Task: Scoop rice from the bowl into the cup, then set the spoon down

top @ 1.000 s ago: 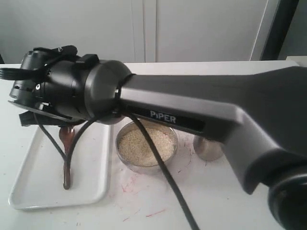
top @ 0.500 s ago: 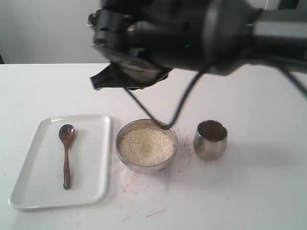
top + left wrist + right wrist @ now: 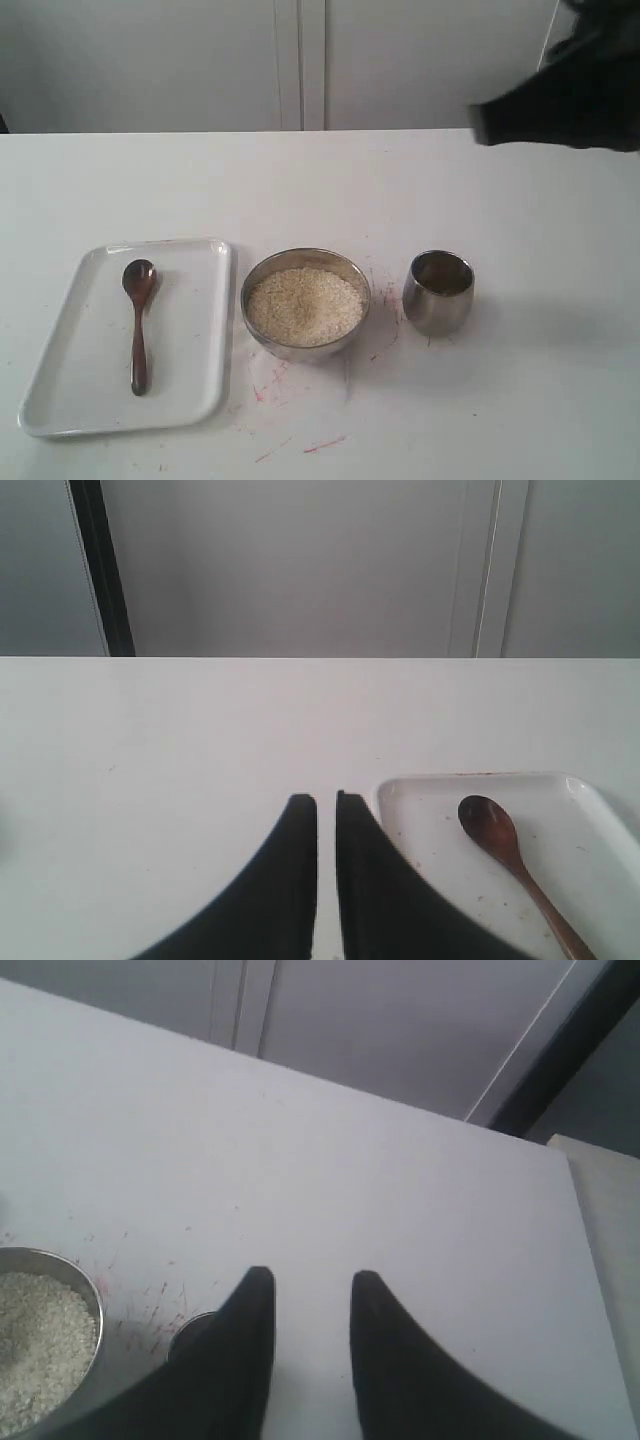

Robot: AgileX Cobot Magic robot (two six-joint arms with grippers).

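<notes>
Spoon (image 3: 138,335) on tray (image 3: 70,385) — bowl (image 3: 300,351) just beside, cup (image 3: 436,305) beyond.

The white desk (image 3: 300,180) carried three things in a row, well away from its far edge. A white tray (image 3: 60,400) lay toward the left edge, a steel bowl (image 3: 300,352) just beside it, and a cup (image 3: 437,305) near the bowl, not touching. Faint red marks (image 3: 325,443) flecked the desk around the bowl.
</notes>
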